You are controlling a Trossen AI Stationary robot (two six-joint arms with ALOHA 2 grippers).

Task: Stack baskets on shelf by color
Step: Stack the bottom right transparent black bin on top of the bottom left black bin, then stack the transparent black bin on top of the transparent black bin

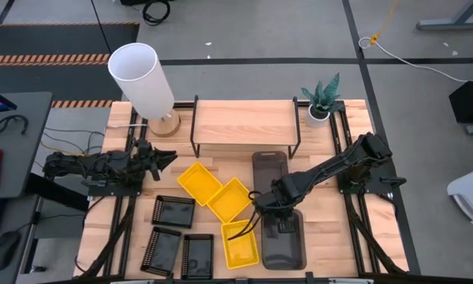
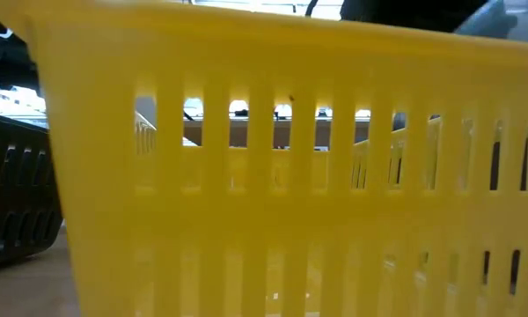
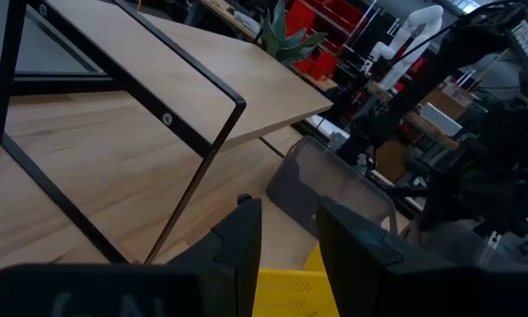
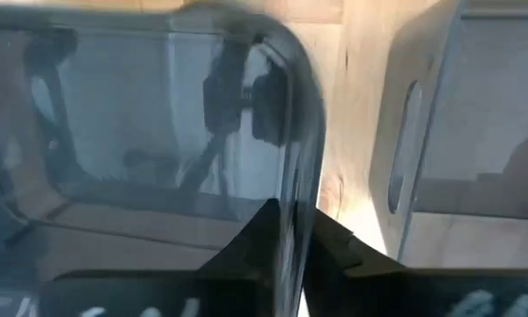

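Three yellow baskets lie mid-table (image 1: 199,181), (image 1: 230,199), (image 1: 240,243). One yellow wall (image 2: 273,176) fills the low view. Three black baskets (image 1: 174,211), (image 1: 162,251), (image 1: 197,256) sit at the near left. One grey basket (image 1: 270,168) lies in front of the shelf (image 1: 247,122), another (image 1: 285,243) by the near edge. My right gripper (image 1: 270,207) is shut on the near grey basket. My left gripper (image 1: 167,160) hovers open at the left, above the table, pointing toward the shelf (image 3: 158,79). My right gripper (image 4: 290,242) pinches the near grey basket's far end wall at its rim (image 4: 290,189), beside a rounded corner, one finger inside and one outside. The fingers point almost straight down, the arm reaching in from the far right. Whether the basket is off the table, I cannot tell.
A white-shaded lamp (image 1: 144,79) stands at the shelf's left and a small potted plant (image 1: 322,102) at its right. Bare tabletop (image 1: 134,209) lies left of the black baskets. The other grey basket (image 4: 475,132) is close beside the held one.
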